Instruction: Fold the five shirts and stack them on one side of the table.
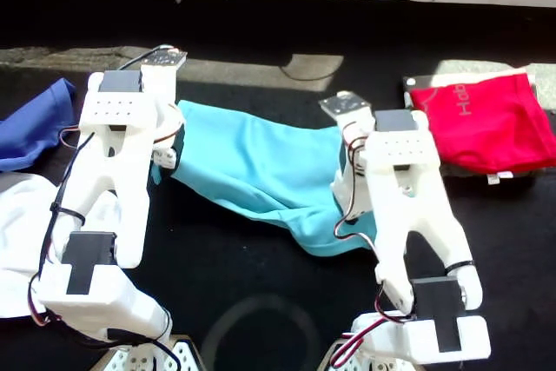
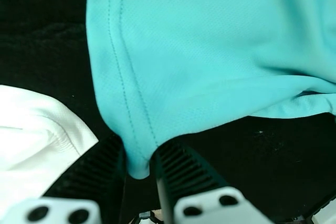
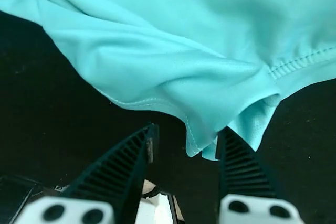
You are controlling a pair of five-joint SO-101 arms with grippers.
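A teal shirt [image 1: 261,171] lies spread and rumpled across the middle of the black table. My left gripper [image 1: 163,155] sits at its left edge, and in the left wrist view it [image 2: 137,148] is shut on a hemmed corner of the teal shirt [image 2: 210,51]. My right gripper [image 1: 346,182] is at the shirt's right end. In the right wrist view it [image 3: 189,129] stands open, and a loose fold of the teal shirt [image 3: 157,51] dips between its fingers, next to one pad [image 3: 236,161].
A folded red shirt [image 1: 486,123] lies at the back right on something dark. A blue shirt [image 1: 35,123] and a crumpled white shirt [image 1: 22,232] lie at the left, the white shirt [image 2: 37,135] close to my left gripper. Bare black tabletop [image 1: 243,301] lies at the front middle.
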